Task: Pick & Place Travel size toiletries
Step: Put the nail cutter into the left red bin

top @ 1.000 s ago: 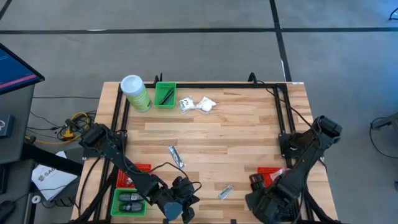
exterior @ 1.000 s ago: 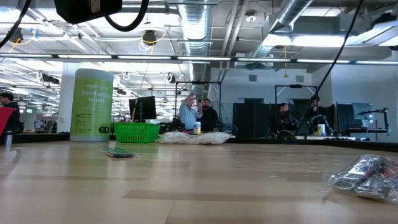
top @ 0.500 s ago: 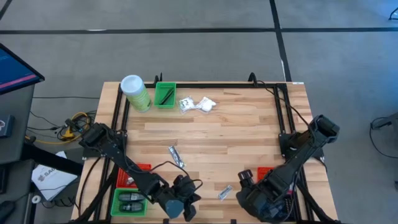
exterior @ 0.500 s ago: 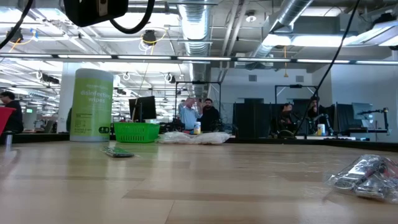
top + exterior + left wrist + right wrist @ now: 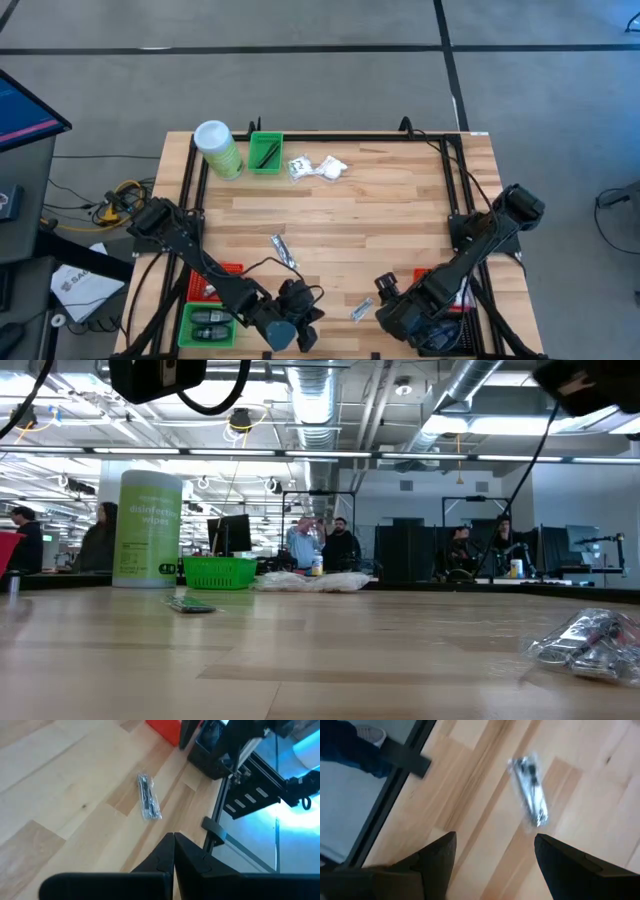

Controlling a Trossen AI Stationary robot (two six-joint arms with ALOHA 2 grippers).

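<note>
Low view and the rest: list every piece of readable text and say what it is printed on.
"disinfecting wipes": on the tall green canister with a white lid, in the low view.
Smaller print lower on that canister: too blurred to read.
Clear plastic packet on the wooden table: no legible print.
Nothing else readable.

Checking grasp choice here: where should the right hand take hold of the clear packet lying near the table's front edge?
Best across its narrow middle, from straight above. The clear packet lies flat and slim on the table, so only its long sides offer a pinch. The right hand is open above it; the left hand is shut nearby.
</note>
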